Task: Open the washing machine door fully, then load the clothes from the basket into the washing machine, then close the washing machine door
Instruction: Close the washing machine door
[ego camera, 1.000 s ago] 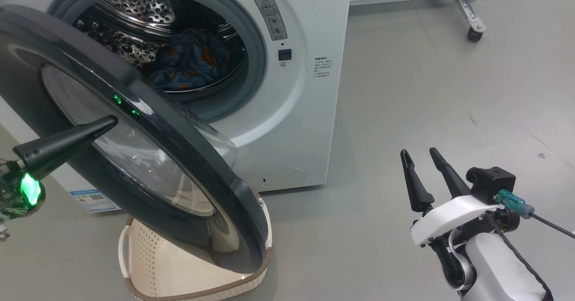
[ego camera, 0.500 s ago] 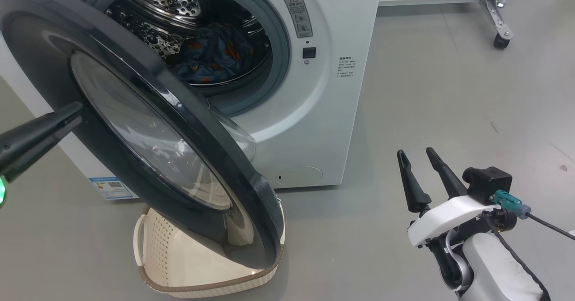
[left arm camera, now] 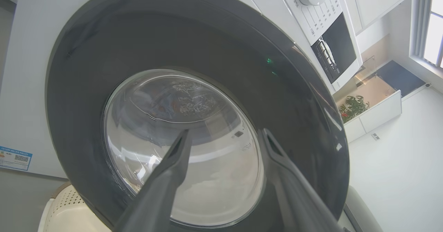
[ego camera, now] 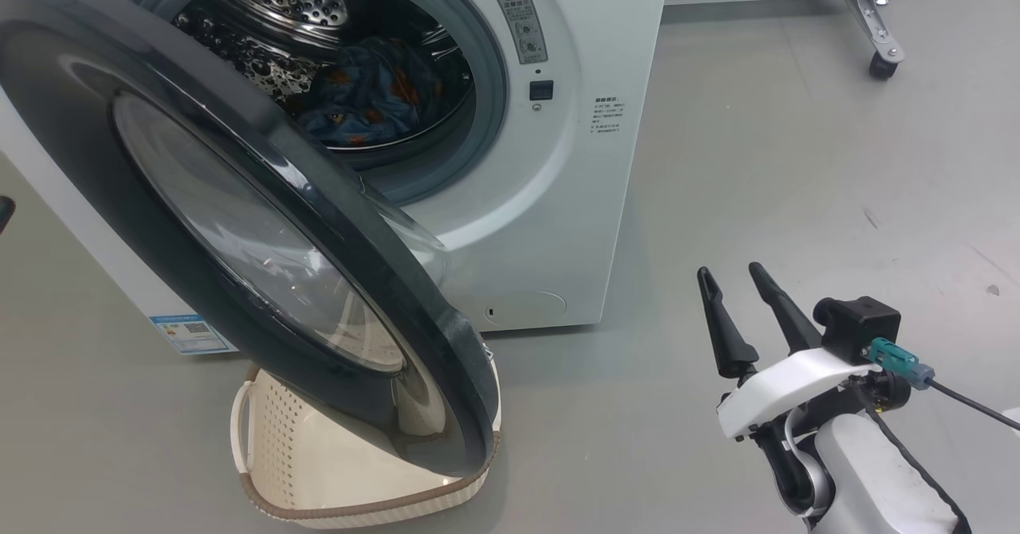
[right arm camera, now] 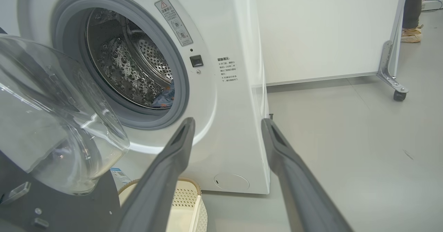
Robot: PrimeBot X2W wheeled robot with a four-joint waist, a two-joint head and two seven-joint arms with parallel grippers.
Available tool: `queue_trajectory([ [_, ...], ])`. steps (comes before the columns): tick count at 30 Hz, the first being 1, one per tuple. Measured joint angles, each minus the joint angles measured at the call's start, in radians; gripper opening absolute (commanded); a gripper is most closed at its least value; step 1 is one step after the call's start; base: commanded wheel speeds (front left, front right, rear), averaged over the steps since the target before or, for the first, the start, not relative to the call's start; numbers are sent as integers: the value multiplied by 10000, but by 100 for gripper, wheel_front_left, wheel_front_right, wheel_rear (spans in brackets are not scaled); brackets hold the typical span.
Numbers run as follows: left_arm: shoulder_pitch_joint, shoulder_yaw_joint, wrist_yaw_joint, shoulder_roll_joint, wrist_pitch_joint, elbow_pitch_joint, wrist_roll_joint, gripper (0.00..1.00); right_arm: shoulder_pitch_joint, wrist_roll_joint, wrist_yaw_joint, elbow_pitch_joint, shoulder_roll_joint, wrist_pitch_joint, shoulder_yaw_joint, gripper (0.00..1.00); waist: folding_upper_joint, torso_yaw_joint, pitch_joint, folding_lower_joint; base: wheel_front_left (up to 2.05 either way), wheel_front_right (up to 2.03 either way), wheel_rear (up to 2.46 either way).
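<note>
Your left gripper (left arm camera: 224,132) just spread open, off the washing machine door (ego camera: 255,231); right gripper (ego camera: 727,271) idle, released. Clothes (ego camera: 370,100) are in the drum (ego camera: 279,0): door still needs shutting.

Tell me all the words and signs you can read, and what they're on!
No words can be read.
Grey sticker by the door opening: warning triangle, words too small.
Black print on the washing machine front: too small.
Blue label low down: blurred.
Panel markings: blurred.
</note>
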Motion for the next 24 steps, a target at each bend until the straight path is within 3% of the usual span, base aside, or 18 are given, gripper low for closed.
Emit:
queue_trajectory([
  [10, 1223, 92, -215, -485, -2184, -82, 1998, 100, -2, -12, 0, -4, -79, 0, -88, 100, 0, -15, 23, 0, 0, 0, 0],
  [16, 1796, -165, -232, -1093, -3572, -31, 2650, 100, -8, -13, 0, -6, -65, 0, -42, 100, 0, 45, 42, 0, 0, 0, 0],
  [24, 2410, -1034, -257, -1135, -5561, -184, 3739, 100, -21, -36, 0, -27, -73, 0, -2, 100, 0, 75, 158, 0, 0, 0, 0],
])
